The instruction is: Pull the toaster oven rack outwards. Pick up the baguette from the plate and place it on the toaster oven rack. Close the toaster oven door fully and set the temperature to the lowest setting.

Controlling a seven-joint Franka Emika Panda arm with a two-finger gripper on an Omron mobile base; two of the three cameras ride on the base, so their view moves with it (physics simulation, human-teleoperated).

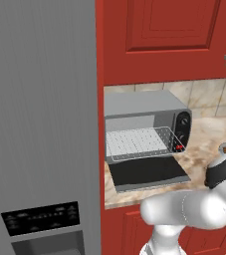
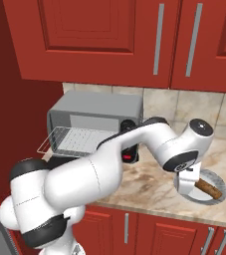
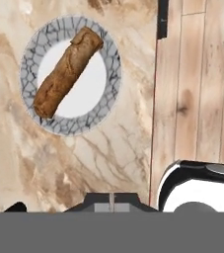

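While the toaster oven rack (image 1: 139, 143) is sitting drawn out over the dropped toaster oven door (image 1: 148, 174), ready for loading, the fingers (image 2: 187, 185) are hovering pressed together near the baguette (image 3: 67, 71), which is lying diagonally on the plate (image 3: 111, 59) on the counter (image 3: 84, 158), right of the oven.

The marble counter (image 2: 149, 187) bears the toaster oven (image 2: 92, 119) and, well apart, the plate (image 3: 44, 39).

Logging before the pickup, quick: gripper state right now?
Gripper: shut, holding nothing, near the baguette on the plate.
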